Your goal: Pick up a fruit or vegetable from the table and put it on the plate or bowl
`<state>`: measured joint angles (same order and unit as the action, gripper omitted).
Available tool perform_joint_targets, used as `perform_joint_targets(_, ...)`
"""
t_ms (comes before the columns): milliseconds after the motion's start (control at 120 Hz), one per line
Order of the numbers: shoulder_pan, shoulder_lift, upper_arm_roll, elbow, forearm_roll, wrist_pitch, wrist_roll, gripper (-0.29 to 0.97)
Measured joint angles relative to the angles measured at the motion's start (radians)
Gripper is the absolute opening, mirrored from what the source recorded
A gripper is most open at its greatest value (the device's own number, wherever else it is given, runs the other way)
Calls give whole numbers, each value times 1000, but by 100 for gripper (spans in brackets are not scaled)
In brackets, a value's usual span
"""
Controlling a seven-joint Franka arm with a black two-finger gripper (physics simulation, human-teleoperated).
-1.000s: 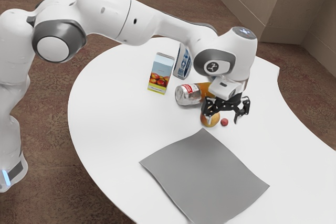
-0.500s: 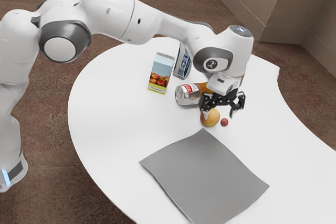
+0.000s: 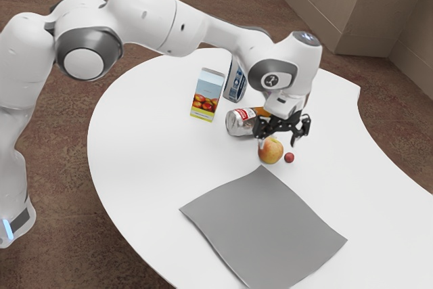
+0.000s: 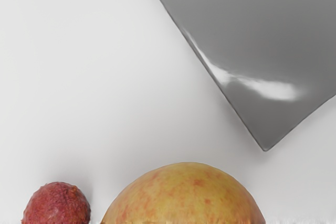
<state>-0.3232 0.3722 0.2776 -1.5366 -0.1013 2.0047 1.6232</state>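
The black two-finger gripper (image 3: 278, 136) is seen with its fingers spread wide and nothing held between them, poised just above a round yellow-red fruit (image 3: 270, 151). The fruit is set on the white table (image 3: 149, 160), with a small rough-skinned red fruit (image 3: 289, 158) just beside it. A flat grey square mat (image 3: 264, 229) is laid nearby. A tipped glass bottle (image 3: 241, 120) and two cartons (image 3: 207, 95) are placed behind the gripper.

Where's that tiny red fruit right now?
In the exterior view the red fruit lies on the table, just to that view's right of the apple, near the grey mat's far corner.
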Motion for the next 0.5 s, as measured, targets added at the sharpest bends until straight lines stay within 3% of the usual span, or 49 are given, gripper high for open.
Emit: perform_joint_targets(500,15,39,-2,3,0,2,4,68)
